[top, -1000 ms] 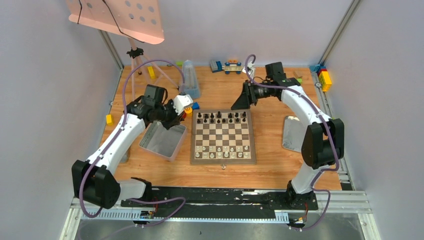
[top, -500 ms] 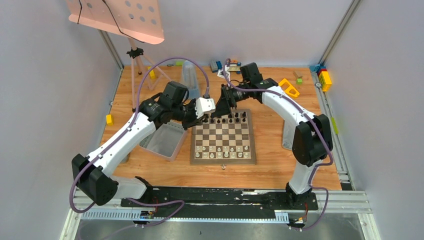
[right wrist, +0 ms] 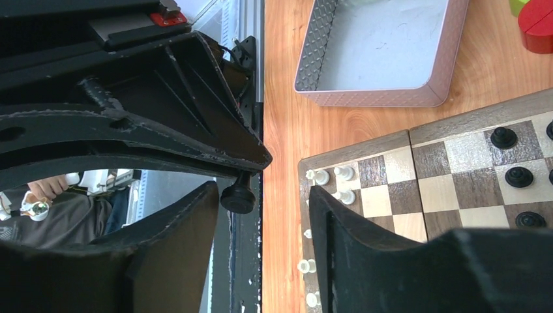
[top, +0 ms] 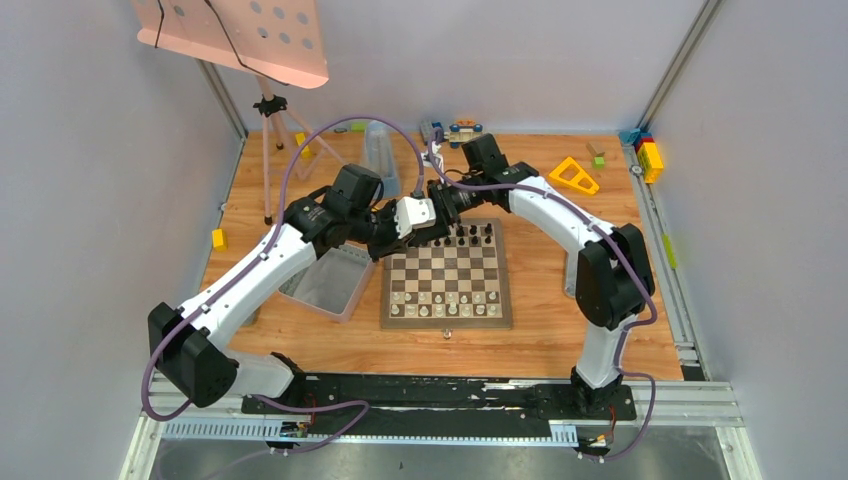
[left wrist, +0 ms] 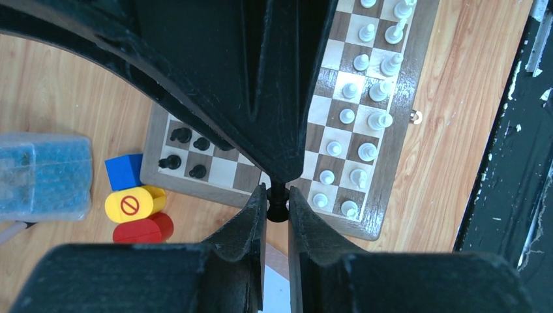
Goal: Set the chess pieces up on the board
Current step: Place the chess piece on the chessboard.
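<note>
Left gripper [left wrist: 277, 212]: pinching a black piece [left wrist: 278, 197], its end poking out
Right gripper [right wrist: 262, 195]: jaws apart, straddling that end, untouched

A grey tray [right wrist: 365, 98] sits near coloured blocks [left wrist: 134, 203] (red, yellow, blue).

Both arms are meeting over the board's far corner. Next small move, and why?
Probably close the right gripper on the black piece. The left gripper pinches that piece, and it hangs between the right gripper's open fingers, apparently untouched by them. This looks like a handover waiting for the grab.
</note>
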You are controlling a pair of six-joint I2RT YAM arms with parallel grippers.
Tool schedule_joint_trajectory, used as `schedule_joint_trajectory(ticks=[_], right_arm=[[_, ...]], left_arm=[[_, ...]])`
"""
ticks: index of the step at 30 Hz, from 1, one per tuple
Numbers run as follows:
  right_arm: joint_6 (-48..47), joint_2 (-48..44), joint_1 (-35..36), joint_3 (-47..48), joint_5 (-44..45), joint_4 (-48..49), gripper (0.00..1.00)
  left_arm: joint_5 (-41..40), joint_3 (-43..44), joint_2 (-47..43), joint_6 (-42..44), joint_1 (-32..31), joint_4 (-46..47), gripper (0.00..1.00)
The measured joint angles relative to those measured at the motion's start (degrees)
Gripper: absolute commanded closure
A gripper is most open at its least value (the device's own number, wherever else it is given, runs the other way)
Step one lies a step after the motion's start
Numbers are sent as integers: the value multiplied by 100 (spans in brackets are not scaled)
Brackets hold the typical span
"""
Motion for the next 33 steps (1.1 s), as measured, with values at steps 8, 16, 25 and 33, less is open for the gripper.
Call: schedule_joint_trajectory(ticks=[8, 16, 25, 33], right_arm=[[72, 33, 83, 0, -72, 0, 72], [81, 33, 118, 0, -94, 2, 68], [83, 33, 129, -2, -85, 0, 89], [63, 22, 92, -17, -48, 7, 100]], left_arm=[[-101, 0, 33, -26, -4, -7, 90], [-144, 0, 44, -48, -9, 15, 90], [-199, 0, 44, -81, -24, 46, 87], [-356, 0, 44, -136, -26, 103, 62]])
